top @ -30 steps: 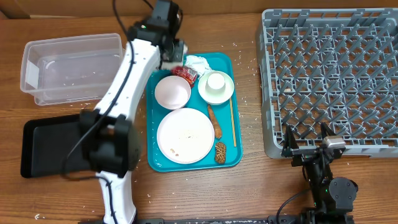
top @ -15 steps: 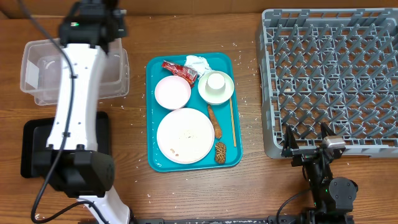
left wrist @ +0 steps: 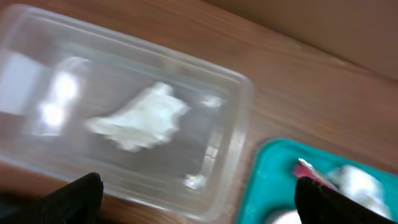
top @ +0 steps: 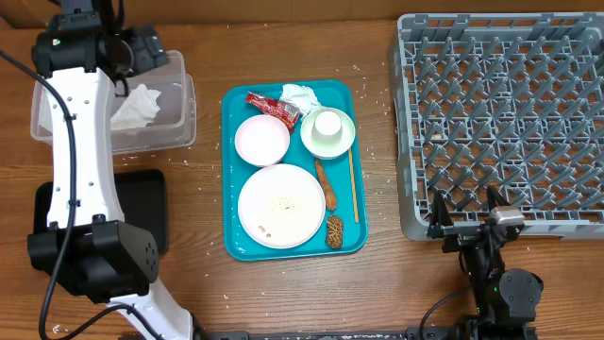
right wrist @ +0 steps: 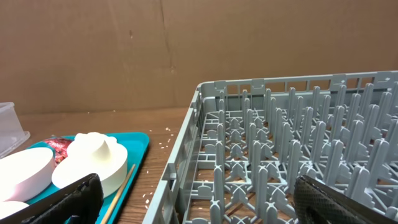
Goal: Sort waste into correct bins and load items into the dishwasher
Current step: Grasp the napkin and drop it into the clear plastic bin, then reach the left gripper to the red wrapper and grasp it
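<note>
My left gripper (top: 146, 49) hangs open over the clear tub (top: 179, 71), with nothing between its fingers. A crumpled white napkin (top: 137, 104) lies inside the tub, and shows below the jaws in the left wrist view as the napkin (left wrist: 140, 118). On the teal tray (top: 231, 241) are a red-and-white wrapper (top: 266, 104), another white crumpled paper (top: 300, 94), a small plate (top: 261, 139), a cup (top: 327, 125), a large plate (top: 281, 206), a long brown scrap (top: 326, 184), a lumpy scrap (top: 334, 231) and a wooden stick (top: 354, 184). My right gripper (top: 465, 210) rests open at the grey dish rack's (top: 500, 113) near edge.
The flat black tray (top: 142, 208) lies in front of the tub, partly hidden by my left arm. White rice grains (top: 377, 142) are scattered on the wood between the teal tray and the rack. A cardboard wall (right wrist: 186, 50) stands behind the table.
My left arm swung left from the top of the teal tray to over the clear tub. Its gripper opened and a white napkin now lies in the tub. The right arm stayed still.
</note>
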{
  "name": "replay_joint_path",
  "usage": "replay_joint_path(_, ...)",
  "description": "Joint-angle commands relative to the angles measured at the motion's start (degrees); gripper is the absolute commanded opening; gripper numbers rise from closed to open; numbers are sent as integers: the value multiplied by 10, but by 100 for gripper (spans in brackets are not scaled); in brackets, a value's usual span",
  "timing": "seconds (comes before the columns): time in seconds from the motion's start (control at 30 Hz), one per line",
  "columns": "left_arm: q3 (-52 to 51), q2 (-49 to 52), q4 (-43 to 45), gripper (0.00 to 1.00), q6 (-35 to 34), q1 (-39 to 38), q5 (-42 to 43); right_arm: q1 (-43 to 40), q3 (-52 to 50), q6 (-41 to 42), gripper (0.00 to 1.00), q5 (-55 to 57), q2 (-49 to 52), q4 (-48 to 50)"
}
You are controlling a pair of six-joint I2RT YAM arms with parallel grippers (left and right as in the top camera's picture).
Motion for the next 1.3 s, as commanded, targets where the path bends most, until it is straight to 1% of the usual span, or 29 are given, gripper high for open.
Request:
replay_joint_path(0.0, 0, 6, -1, 100, 47, -25, 217, -3, -6, -2, 100, 5, -4, 2)
replay_joint_path(0.03, 0, 6, -1, 100, 65, -35, 250, -3, -6, -2, 100, 5, -4, 2)
replay_joint_path(0.1, 0, 6, -1, 100, 77, -55, 259, -3, -6, -2, 100, 5, -4, 2)
replay_joint_path(0.2, 0, 10, -1, 100, 76, -96, 209, -3, -6, -2, 100, 5, -4, 2)
replay_joint_path(0.23, 0, 17, 0, 100, 76, -119, 173, -3, -6, -2, 100, 5, -4, 2)
replay_joint_path(0.33, 0, 46, 6, 100, 71, -156, 126, -3, -6, -2, 100, 5, -4, 2)
replay_joint_path(0.53, 0, 137, 50, 100, 51, -196, 68, -3, -6, -2, 100, 5, -4, 2)
replay_joint_path(0.63, 0, 175, 59, 96, -31, -198, 67, -3, -6, -2, 100, 5, -4, 2)
replay_joint_path(0.73, 0, 202, 63, 96, -130, -197, 67, -3, -6, -2, 100, 5, -4, 2)
replay_joint_path(0.8, 0, 216, 72, 96, -183, -196, 68, -3, -6, -2, 100, 5, -4, 2)
replay_joint_path(0.83, 0, 222, 79, 96, -198, -196, 70, -3, -6, -2, 100, 5, -4, 2)
replay_joint_path(0.9, 0, 229, 94, 95, -205, -197, 78, -3, -6, -2, 100, 5, -4, 2)
replay_joint_path(1.0, 0, 231, 108, 91, -220, -203, 79, -3, -6, -2, 100, 5, -4, 2)
replay_joint_path(1.07, 0, 231, 113, 87, -258, -205, 76, -3, -6, -2, 100, 5, -4, 2)
replay_joint_path(1.23, 0, 236, 123, 86, -375, -207, 73, -3, -6, -2, 100, 5, -4, 2)
replay_joint_path(1.27, 0, 237, 123, 86, -388, -208, 75, -3, -6, -2, 100, 5, -4, 2)
